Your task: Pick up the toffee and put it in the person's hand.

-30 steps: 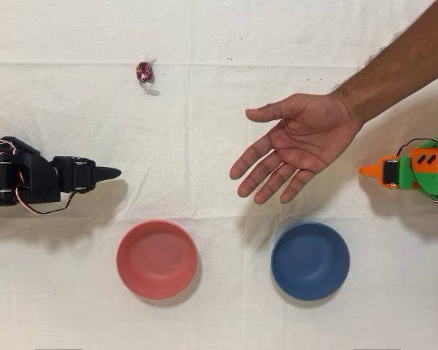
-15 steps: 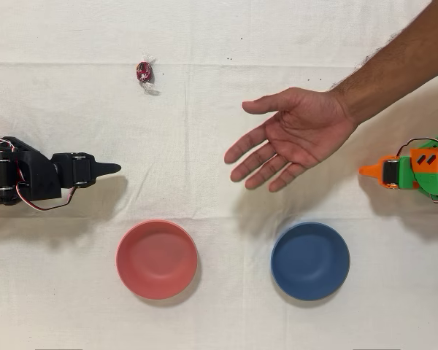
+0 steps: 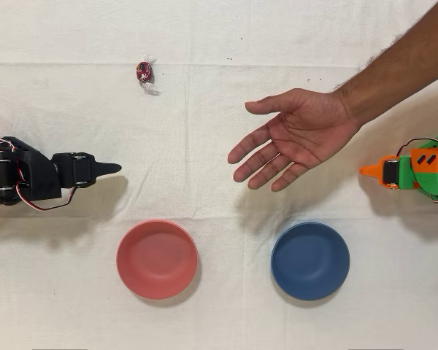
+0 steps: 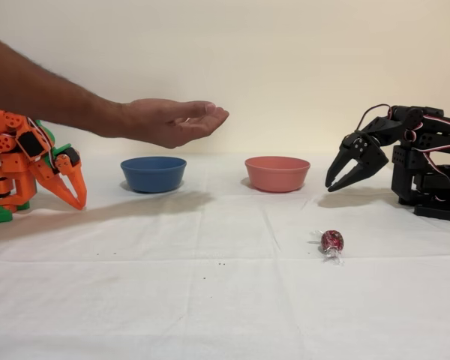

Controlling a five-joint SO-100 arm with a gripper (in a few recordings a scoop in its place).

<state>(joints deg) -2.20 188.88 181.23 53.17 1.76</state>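
Note:
The toffee (image 3: 144, 71), a small dark red sweet with twisted clear ends, lies on the white cloth in the upper left of the overhead view. In the fixed view the toffee (image 4: 331, 241) is near the front, right of centre. My black gripper (image 3: 115, 168) is at the left edge, well below the sweet, its fingers together and holding nothing. In the fixed view the gripper (image 4: 333, 186) hangs tips-down above the cloth, behind and above the sweet. The person's hand (image 3: 299, 135) hovers palm up with spread fingers at centre right. It is raised above the table (image 4: 172, 120).
A pink bowl (image 3: 157, 259) and a blue bowl (image 3: 310, 260) stand empty along the lower edge of the overhead view, the blue one below the hand. The idle orange arm (image 3: 412, 171) sits at the right edge. Bare cloth separates the sweet from the hand.
The hand has drifted slightly up and left since a second ago, then settled. My arm shifted its pose a little. The toffee has not moved.

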